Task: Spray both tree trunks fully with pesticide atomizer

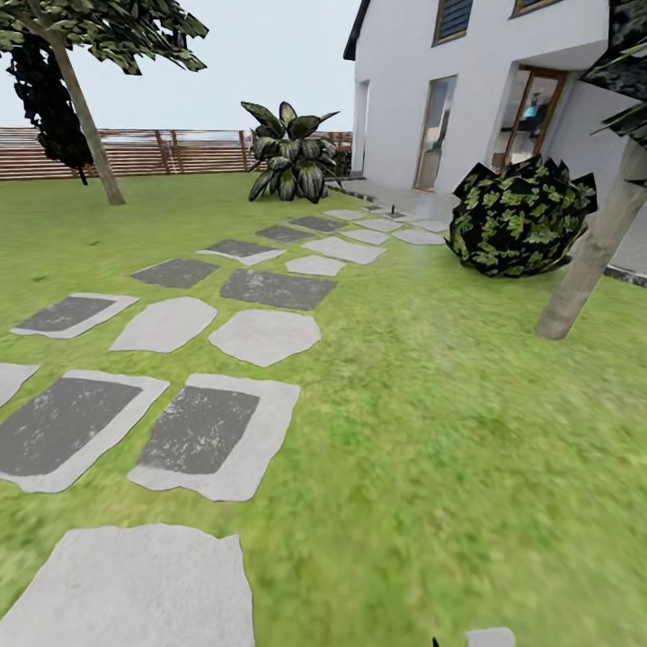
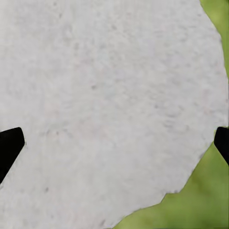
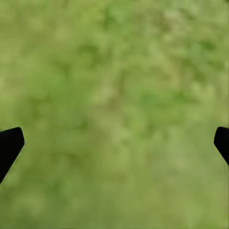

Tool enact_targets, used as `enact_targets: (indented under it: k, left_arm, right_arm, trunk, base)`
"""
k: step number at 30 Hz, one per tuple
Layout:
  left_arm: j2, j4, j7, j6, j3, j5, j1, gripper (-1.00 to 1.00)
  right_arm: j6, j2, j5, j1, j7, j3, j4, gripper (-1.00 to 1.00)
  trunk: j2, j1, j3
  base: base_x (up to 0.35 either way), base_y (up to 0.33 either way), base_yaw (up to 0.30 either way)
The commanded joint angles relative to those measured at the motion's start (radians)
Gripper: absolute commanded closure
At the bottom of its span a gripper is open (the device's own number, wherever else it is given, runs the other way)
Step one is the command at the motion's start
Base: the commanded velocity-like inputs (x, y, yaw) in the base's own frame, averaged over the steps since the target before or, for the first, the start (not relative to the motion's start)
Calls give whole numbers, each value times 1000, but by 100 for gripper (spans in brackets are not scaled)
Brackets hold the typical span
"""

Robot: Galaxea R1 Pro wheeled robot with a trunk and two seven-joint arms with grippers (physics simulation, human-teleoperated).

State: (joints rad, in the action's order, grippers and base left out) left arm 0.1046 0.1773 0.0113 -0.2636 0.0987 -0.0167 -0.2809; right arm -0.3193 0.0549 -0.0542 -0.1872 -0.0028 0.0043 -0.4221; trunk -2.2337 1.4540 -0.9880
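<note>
Where slabs [image 1: 216, 436] cross lawn [image 1: 449, 467], bush [image 1: 519, 216] beside trunk [image 1: 593, 252]

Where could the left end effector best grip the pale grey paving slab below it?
Probably only at the pale grey paving slab's irregular edge, from the green lawn side: it lies flat, offering no raised part. The left end effector is open.

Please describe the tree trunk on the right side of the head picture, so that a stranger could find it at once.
Start at the white house and go down to the dark round bush before it. Just right of the bush, a thick pale grey-brown trunk rises leaning from the lawn. Unlike the distant thin trunk by the fence, it is near and broad.
</note>
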Motion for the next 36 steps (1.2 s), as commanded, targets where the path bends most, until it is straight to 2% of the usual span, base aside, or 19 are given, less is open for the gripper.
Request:
enact_targets:
  k: [1,36]
  left_arm:
    - [0,-1,0,-3,2,-2,0,-100]
    - [0,-1,0,-3,1,0,-1,-100]
  right_arm:
    - [-3,0,-6,0,0,0,1,-100]
    - [-1,0,-6,0,1,0,2,-100]
  trunk:
    - [0,0,-1]
    - [0,0,-1]
  base:
    - [294,192,0]
    - [294,190,0]
